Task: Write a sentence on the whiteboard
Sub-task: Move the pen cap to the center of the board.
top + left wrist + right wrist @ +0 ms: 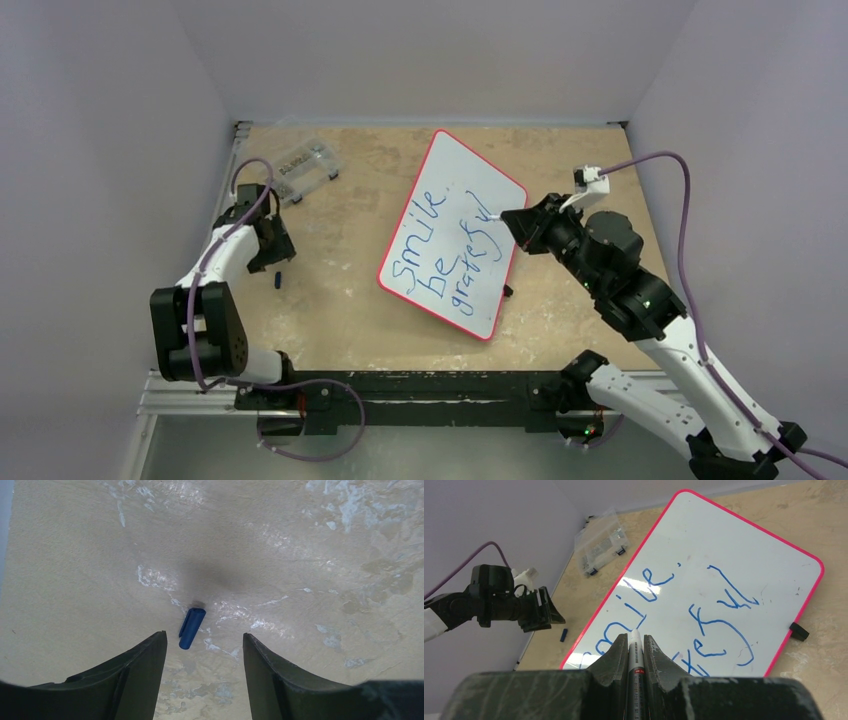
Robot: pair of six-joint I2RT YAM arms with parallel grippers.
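Observation:
The whiteboard [470, 170] lies tilted on the tan table, and the sentence [440, 250] "smile be grateful" is written on it in blue. My right gripper [635, 637] hovers over the board's right side, shut on a grey marker [634, 655] whose white end pokes out between the fingers. A small blue marker cap [192, 628] lies on the table left of the board. My left gripper [204, 634] hangs just above it, open, with the cap slightly ahead of the fingertips and closer to the left finger. Nothing is between its fingers.
A clear plastic compartment box [305, 168] stands at the back left near the wall. A small black foot [799, 631] sticks out from the board's near right edge. Purple walls close in the table on three sides.

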